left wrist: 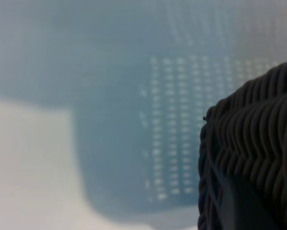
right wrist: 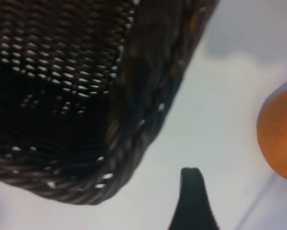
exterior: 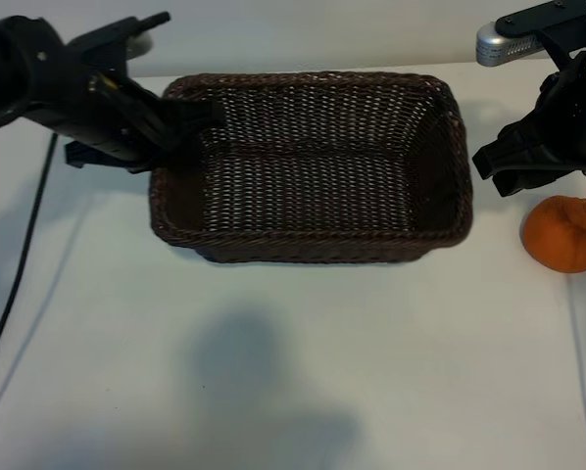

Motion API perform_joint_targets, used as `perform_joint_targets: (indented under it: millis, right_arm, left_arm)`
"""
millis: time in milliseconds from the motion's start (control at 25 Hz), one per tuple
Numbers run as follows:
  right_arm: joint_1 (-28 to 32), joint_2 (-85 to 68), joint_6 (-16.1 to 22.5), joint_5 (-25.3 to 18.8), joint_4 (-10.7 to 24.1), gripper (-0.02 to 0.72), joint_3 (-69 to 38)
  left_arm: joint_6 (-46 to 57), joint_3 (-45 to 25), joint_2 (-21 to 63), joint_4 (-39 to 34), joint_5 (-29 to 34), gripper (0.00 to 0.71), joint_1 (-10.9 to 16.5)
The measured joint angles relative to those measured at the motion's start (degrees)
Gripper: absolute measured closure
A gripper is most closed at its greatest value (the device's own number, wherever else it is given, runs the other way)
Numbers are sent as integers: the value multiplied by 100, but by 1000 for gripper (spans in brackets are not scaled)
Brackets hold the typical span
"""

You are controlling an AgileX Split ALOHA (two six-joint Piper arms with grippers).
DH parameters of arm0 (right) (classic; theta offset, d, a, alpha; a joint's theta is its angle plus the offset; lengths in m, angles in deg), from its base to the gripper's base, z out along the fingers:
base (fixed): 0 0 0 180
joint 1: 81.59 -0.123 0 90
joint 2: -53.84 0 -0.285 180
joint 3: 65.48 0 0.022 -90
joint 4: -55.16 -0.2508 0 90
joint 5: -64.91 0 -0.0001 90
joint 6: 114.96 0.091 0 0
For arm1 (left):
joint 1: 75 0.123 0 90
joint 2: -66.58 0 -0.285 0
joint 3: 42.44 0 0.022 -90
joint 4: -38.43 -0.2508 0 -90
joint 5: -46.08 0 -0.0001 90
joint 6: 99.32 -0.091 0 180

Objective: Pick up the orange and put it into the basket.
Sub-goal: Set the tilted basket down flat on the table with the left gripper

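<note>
Centrally, one rectangular dark brown woven wicker basket (exterior: pixel 313 250) held above the white table (exterior: pixel 273 372). Small round orange citrus fruit (exterior: pixel 564 233) lies outside, beside its right end. Left gripper (exterior: pixel 200 113) pinches the basket's left rim; right gripper (exterior: pixel 513 166), fingers spread, hangs above the table near the fruit.

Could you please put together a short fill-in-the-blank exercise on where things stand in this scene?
1. The orange lies on the table, ____ the basket.
2. The basket holds ____.
3. The left gripper is at the basket's ____ end in the exterior view.
4. The right gripper, jaws open, hangs above the ____.

Missing words: outside; nothing; left; table
</note>
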Motion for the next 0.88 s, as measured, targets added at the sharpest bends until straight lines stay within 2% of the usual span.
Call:
perform_joint_targets:
  millis: [240, 560, 880]
  right_arm:
    - [0, 0, 0, 0, 0, 209, 0]
    - [0, 0, 0, 0, 0, 209, 0]
    - [0, 0, 0, -2, 0, 209, 0]
  left_arm:
    - [-41, 32, -378, 24, -92, 554, -258]
    - [11, 32, -559, 14, -515, 554, -270]
    - [105, 32, -832, 71, -647, 554, -270]
